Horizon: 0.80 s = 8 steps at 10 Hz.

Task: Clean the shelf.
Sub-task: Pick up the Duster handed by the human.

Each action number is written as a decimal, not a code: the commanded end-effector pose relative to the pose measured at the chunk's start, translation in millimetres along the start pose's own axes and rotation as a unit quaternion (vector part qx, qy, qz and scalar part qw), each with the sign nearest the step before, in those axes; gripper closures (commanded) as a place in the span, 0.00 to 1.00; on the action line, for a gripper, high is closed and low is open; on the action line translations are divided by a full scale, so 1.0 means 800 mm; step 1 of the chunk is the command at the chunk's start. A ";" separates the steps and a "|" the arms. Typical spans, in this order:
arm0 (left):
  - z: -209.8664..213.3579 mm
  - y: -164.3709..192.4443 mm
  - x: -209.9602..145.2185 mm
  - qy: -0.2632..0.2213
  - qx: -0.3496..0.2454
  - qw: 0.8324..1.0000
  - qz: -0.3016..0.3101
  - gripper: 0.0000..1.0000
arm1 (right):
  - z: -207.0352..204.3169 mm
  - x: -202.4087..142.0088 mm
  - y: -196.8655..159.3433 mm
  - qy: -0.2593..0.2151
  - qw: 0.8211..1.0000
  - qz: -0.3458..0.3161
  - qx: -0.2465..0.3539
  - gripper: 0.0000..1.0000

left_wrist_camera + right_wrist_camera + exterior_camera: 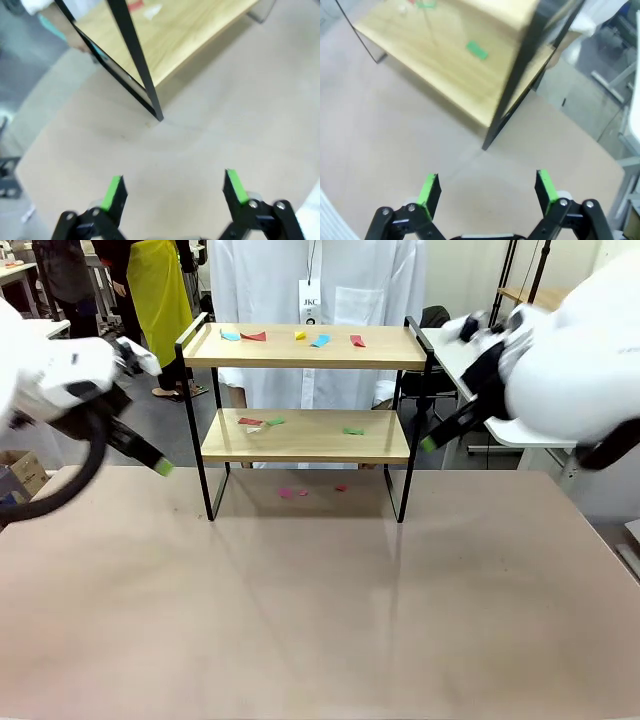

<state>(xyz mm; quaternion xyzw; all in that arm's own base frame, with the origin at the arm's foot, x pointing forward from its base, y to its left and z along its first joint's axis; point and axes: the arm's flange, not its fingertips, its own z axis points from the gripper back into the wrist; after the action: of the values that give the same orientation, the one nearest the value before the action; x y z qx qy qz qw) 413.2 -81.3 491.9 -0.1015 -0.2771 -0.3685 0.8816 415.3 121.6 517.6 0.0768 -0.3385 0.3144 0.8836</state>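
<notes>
The shelf (pixel 305 435) stands at the table's far middle: two light wooden boards in a thin black frame. Several small coloured scraps (pixel 300 337) lie on its top board, a few more scraps (pixel 262 423) on the lower board, and pink bits (pixel 292 493) on the table under it. My left gripper (pixel 160 467) hangs open left of the shelf, nothing between its fingers. My right gripper (pixel 430 442) hangs open just right of the shelf, also empty. In the left wrist view the shelf's leg (pixel 142 75) is ahead of the left gripper (pixel 175 189). A green scrap (pixel 477 50) lies on the lower board beyond the right gripper (pixel 487 192).
A person in a white coat (pixel 315 285) stands right behind the shelf. The wide beige tabletop (pixel 320 610) stretches toward me. A white table (pixel 470 370) and other furniture stand behind on the right, more people at the far left.
</notes>
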 end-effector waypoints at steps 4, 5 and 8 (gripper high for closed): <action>0.020 0.168 -0.049 -0.043 -0.134 0.977 -0.160 0.00 | 0.067 -0.067 -0.208 -0.086 0.986 0.050 0.134 0.00; 0.013 0.194 -0.068 -0.072 -0.160 0.972 -0.154 0.00 | 0.065 -0.092 -0.250 -0.116 0.978 0.060 0.162 0.00; 0.004 0.230 -0.110 -0.139 -0.152 0.968 -0.140 0.00 | 0.049 -0.155 -0.313 -0.164 0.968 0.073 0.174 0.00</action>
<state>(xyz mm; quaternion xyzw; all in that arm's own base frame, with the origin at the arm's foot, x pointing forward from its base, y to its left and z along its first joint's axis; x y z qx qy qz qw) 480.3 99.0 447.9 -0.2361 -0.3444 -0.5084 0.7531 450.8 -146.0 498.2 0.2445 -0.4275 0.4031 0.7713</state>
